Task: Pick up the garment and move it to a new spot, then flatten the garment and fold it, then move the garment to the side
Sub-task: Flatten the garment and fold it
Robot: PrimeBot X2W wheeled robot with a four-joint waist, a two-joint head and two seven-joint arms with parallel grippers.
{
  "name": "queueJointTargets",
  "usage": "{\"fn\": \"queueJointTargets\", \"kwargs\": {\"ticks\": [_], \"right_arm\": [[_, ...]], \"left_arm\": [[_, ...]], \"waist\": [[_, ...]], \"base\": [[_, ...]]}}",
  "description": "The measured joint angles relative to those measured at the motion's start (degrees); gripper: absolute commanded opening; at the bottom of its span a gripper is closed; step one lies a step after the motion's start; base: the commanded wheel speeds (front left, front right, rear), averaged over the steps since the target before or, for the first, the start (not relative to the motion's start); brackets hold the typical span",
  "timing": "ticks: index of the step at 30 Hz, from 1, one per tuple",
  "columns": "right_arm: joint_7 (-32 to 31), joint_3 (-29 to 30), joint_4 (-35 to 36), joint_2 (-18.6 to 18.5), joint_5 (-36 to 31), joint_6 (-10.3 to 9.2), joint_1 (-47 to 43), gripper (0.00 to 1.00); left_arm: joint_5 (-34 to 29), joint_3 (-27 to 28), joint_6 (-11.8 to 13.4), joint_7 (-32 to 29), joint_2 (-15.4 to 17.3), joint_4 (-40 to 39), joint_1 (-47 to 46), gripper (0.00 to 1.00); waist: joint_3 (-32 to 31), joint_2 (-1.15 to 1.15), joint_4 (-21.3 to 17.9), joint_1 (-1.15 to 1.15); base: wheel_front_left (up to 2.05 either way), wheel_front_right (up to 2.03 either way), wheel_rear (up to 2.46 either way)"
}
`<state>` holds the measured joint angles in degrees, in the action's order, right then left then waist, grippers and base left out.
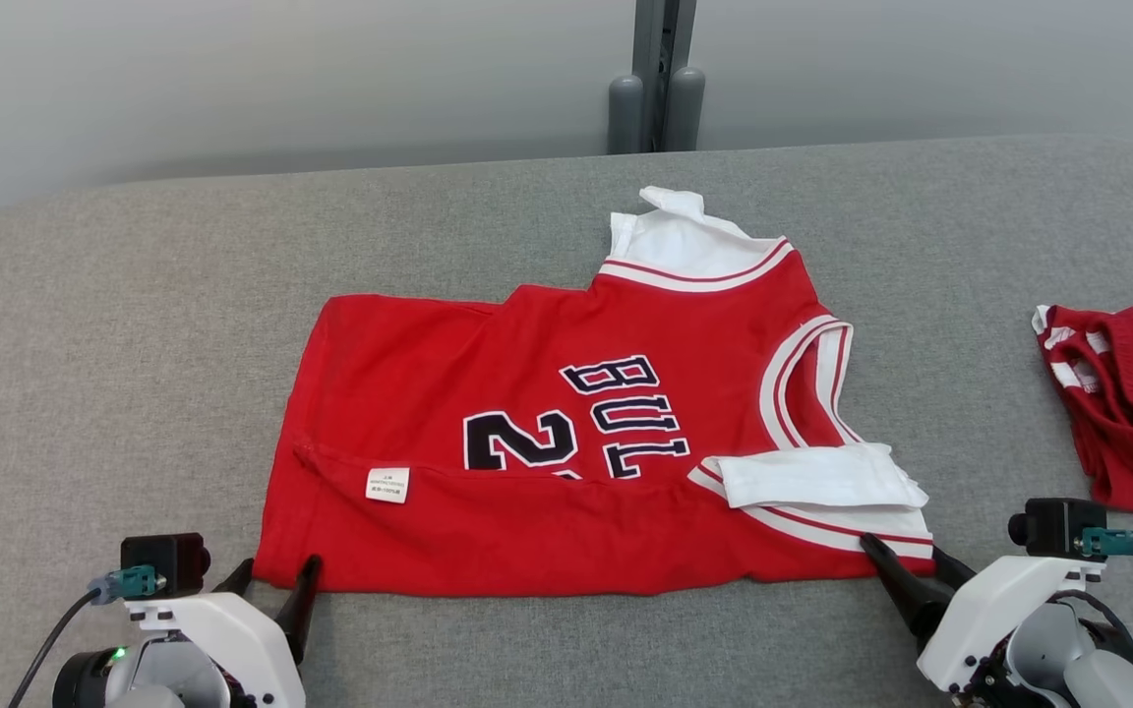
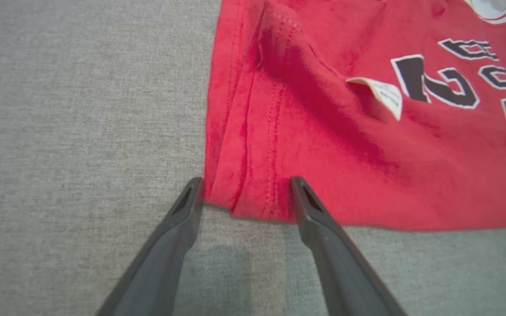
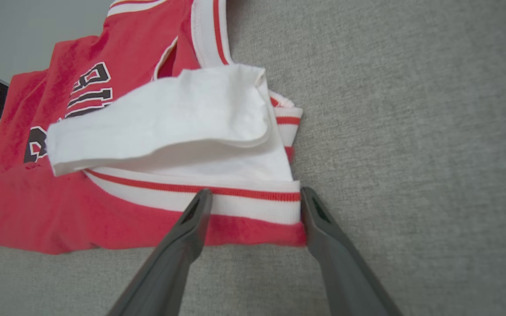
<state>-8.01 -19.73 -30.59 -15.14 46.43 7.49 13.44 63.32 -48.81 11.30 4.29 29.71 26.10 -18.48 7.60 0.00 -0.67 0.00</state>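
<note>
The garment (image 1: 566,462) is a red basketball jersey with white trim and dark lettering, lying on the grey surface with its near part folded up over the print and a white label (image 1: 387,485) showing. My left gripper (image 1: 276,575) stands open at the jersey's near left corner (image 2: 244,199), one finger on each side of that corner. At the near right corner (image 3: 257,210), where the white and red striped band lies, my right gripper (image 1: 906,562) is open too, its fingers straddling the corner. A white sleeve (image 3: 160,118) is folded over above it.
A second red garment with white stripes (image 1: 1127,403) lies bunched at the right edge of the grey padded table (image 1: 134,324). A grey post (image 1: 660,79) stands behind the table's far edge against a pale wall.
</note>
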Motion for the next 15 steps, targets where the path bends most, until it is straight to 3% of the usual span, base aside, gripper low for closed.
{"fn": "queueJointTargets", "kwargs": {"ticks": [1,2,3,4,5,6,7,15], "right_arm": [[0.2,-0.3,-0.1,0.0,0.2,0.0,0.1,1.0],[0.4,-0.5,-0.3,0.0,0.4,0.0,0.3,0.68],[0.4,-0.8,-0.5,0.0,0.5,0.0,0.4,0.44],[0.5,-1.1,-0.5,0.0,0.8,0.0,0.5,0.41],[0.7,-1.4,-0.6,0.0,1.1,0.0,0.6,0.26],[1.0,-1.8,-0.6,0.1,1.4,0.0,0.7,0.0],[1.2,-2.2,-0.6,0.1,1.5,0.0,0.8,0.0],[3.5,-3.7,-0.3,-1.0,3.7,0.0,1.2,0.0]], "left_arm": [[0.2,0.0,-0.2,-0.1,-0.3,0.7,-0.3,1.0],[0.3,-0.2,-0.8,-0.3,-0.5,1.3,-0.6,1.0],[0.4,-0.2,-1.3,-0.4,-0.8,1.8,-0.9,0.96],[0.5,-0.2,-1.7,-0.5,-1.2,2.3,-1.0,0.78],[0.7,-0.3,-2.1,-0.5,-1.5,2.7,-1.1,0.56],[0.7,-0.3,-2.3,-0.5,-1.7,3.2,-1.4,0.38],[0.7,-0.3,-2.7,-0.2,-1.7,3.7,-1.6,0.0],[0.5,-0.2,-3.4,0.5,-1.4,4.3,-2.0,0.0]], "waist": [[0.1,0.0,0.0,0.0],[0.1,0.0,0.0,0.0],[0.1,0.0,0.0,0.0],[0.1,0.0,0.0,0.0],[0.1,0.0,0.0,0.0],[0.1,0.0,-0.1,0.0],[0.1,0.0,-0.1,0.0],[-1.0,0.0,-0.1,0.0]], "base": [[0.0,0.0,0.0],[0.0,0.0,0.0],[0.0,0.0,0.0],[0.0,0.0,0.0],[0.0,0.0,0.0],[0.0,0.0,0.0],[0.0,0.0,0.0],[0.0,0.0,0.0]]}}
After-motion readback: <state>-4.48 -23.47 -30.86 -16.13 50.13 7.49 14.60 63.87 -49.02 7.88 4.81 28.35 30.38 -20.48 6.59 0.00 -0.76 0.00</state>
